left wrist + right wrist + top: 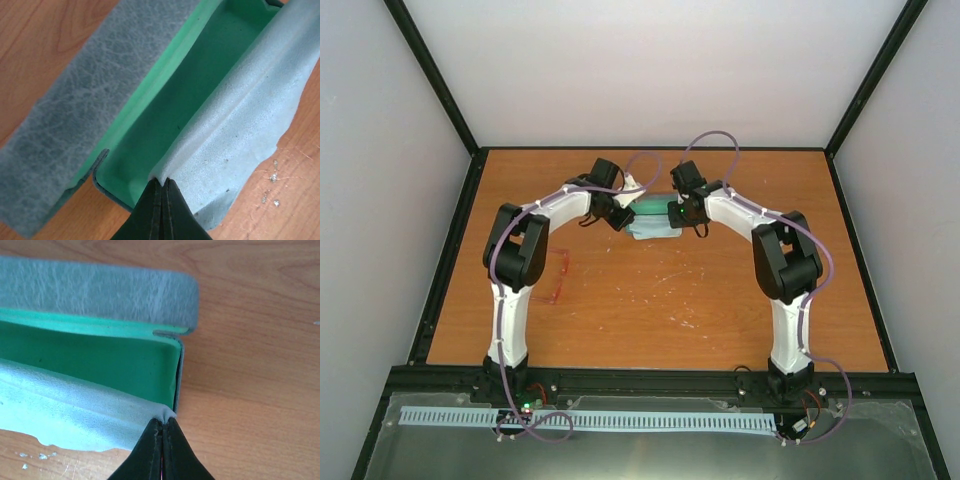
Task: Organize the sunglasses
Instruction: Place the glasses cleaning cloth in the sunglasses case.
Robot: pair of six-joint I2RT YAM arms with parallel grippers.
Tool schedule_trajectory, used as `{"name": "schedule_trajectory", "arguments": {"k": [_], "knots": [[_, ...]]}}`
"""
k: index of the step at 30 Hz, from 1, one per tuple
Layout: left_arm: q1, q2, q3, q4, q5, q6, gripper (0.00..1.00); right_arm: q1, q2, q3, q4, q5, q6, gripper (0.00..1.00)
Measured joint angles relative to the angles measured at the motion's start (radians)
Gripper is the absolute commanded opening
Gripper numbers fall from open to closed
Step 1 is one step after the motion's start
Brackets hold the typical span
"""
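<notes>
The grey-blue case [655,212] lies open at the table's far middle, its green lining showing in the left wrist view [200,90] and the right wrist view [100,360]. The light blue cloth [250,125] drapes over the case's near rim; it also shows in the right wrist view [65,415]. My left gripper [163,181] is shut on one end of the cloth. My right gripper [163,421] is shut on the other end. The red-pink sunglasses [558,280] lie on the table by the left arm, apart from the case.
Black frame rails border the wooden table [700,300]. The case lid [75,125] is raised, opened away from the cloth. White walls stand behind and at the sides.
</notes>
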Motion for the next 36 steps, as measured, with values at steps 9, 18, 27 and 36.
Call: {"name": "schedule_trajectory", "arguments": {"k": [9, 18, 27, 36], "knots": [[0.019, 0.042, 0.054, -0.029, 0.005, 0.016, 0.01, -0.016, 0.071, 0.109, -0.024, -0.025, -0.02, 0.03], [0.031, 0.058, 0.1, -0.046, 0.005, 0.033, 0.01, -0.024, 0.127, 0.177, -0.051, -0.039, -0.029, 0.03], [0.031, 0.093, 0.119, -0.063, 0.011, 0.037, 0.04, -0.031, 0.165, 0.205, -0.076, -0.056, -0.035, 0.03], [0.031, 0.095, 0.119, -0.068, 0.012, 0.037, 0.12, -0.032, 0.171, 0.205, -0.077, -0.053, -0.035, 0.12]]}}
